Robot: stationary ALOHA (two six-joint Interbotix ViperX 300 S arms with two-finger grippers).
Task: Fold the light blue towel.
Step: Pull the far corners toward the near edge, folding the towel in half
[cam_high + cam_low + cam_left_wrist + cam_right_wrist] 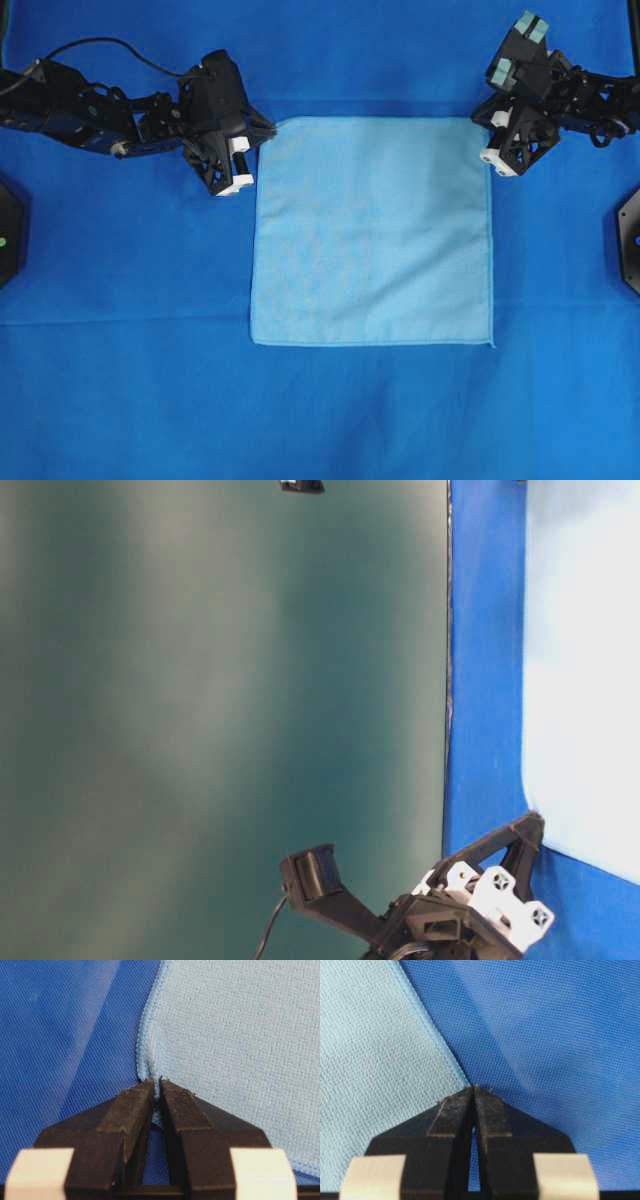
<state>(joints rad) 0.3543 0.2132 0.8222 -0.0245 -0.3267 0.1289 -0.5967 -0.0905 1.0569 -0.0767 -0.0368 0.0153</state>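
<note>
Grippers (159,1082) (both) on towel (372,230) corners

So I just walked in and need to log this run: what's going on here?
Two robot arms are starting to fold the light blue towel, which lies flat on a royal-blue sheet. The left pincer is pinched on the towel's hem at one far corner; the right pincer has closed at the other far corner. Nothing is lifted yet.

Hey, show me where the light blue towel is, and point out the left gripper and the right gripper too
light blue towel (372,230): overhead view, middle of the flat cloth.
left gripper (158,1085): left wrist view, fingertips pinching the towel's hem.
right gripper (473,1089): right wrist view, fingertips closed at the towel's edge.
</note>
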